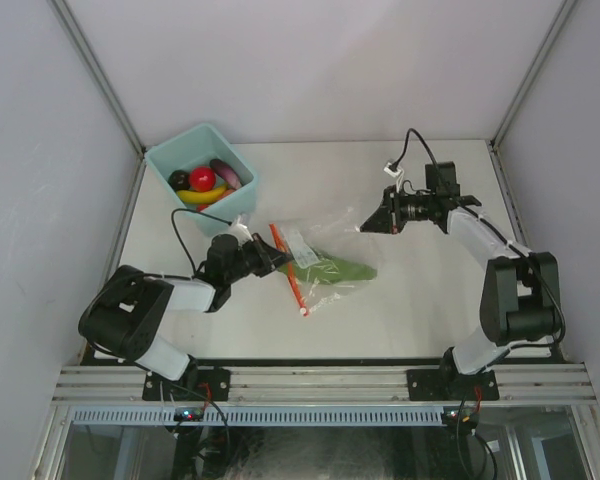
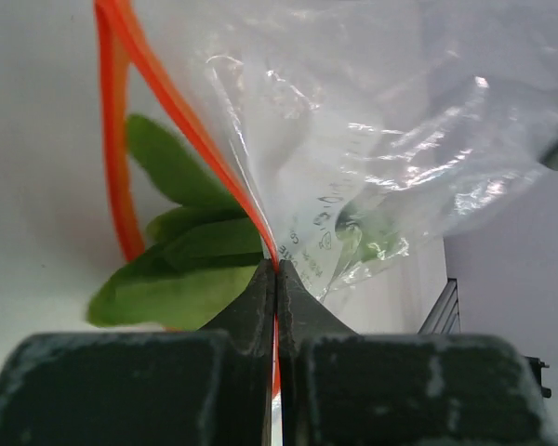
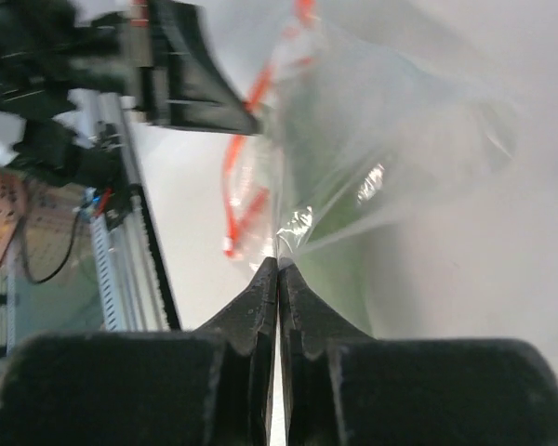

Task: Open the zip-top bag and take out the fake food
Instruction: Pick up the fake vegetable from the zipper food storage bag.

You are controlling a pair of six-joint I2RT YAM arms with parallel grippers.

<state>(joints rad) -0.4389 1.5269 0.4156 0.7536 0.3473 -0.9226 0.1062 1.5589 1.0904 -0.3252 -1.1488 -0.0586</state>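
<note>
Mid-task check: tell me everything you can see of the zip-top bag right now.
The zip-top bag is clear, crinkly plastic with an orange zip strip, its two halves parted. It is stretched between the left gripper, fingers pinching one strip half, and the right gripper, pinching its far end. Inside lie green leaves.

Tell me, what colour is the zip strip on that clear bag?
Orange-red. The left wrist view shows the zip strip best, pinched in the left claw.

zip-top bag [image 2: 381, 139]: clear, glossy, crinkled plastic | fake food leaf [image 2: 158, 293]: matt green plastic | bin [image 1: 177, 139]: smooth teal plastic
</note>
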